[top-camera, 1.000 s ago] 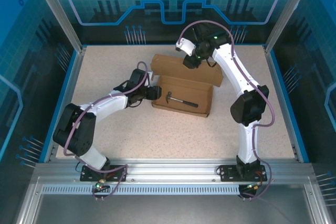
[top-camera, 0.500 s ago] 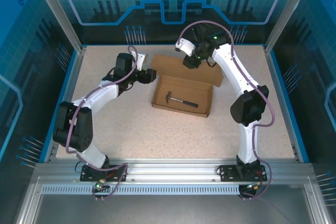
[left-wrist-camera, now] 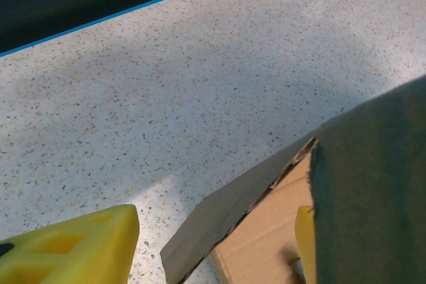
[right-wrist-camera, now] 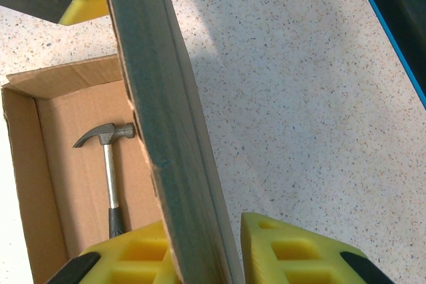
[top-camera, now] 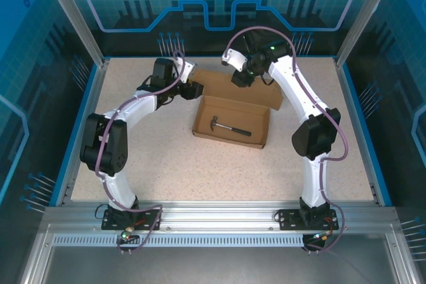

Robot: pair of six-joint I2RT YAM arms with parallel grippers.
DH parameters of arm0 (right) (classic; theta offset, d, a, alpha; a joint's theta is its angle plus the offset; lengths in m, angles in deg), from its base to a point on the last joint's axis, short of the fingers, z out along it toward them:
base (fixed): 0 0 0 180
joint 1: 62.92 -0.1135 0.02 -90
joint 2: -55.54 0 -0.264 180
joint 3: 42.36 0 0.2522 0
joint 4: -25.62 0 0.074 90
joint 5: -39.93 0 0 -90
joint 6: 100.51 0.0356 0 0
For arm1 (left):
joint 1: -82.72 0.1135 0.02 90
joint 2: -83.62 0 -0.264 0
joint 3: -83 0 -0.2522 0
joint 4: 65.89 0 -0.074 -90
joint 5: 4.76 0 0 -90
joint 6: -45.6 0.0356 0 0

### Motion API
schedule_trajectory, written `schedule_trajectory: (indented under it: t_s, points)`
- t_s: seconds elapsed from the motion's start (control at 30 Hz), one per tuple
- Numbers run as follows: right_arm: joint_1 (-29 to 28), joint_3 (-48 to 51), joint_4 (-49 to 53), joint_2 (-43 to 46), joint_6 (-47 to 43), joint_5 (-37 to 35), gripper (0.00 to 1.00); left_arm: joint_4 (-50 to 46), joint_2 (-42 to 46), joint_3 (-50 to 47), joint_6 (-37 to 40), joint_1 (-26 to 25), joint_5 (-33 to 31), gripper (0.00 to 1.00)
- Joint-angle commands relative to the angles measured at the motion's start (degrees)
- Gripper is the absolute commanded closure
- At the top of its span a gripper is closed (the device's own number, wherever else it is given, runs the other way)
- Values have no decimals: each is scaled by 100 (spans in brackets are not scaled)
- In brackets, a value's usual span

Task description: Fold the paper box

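Now right hand part open around flap of paper box; left hand apart, straddling its edge.

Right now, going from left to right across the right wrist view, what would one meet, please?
Side wall of the paper box → hammer lying inside → the box's upright flap → bare table.

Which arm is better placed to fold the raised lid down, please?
Likely the right: the right gripper is part open around the paper box's upright lid panel, while the left gripper stands open at its corner.
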Motion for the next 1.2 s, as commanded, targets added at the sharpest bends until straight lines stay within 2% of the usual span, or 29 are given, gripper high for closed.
schedule_trajectory:
  t_s: [0.0,0.43,0.93,1.17]
  points:
    - [-84,-138,94,-1,-76,-15,75,48,-43,121,171,45,331,42]
    - [-88,-190,120,-1,29,-30,75,254,-60,80,-156,45,210,76]
    - [-145,-171,24,-16,406,-24,80,610,-8,-166,-632,46,448,89]
    - [-151,-240,74,-36,484,-218,78,795,191,-477,-704,45,244,96]
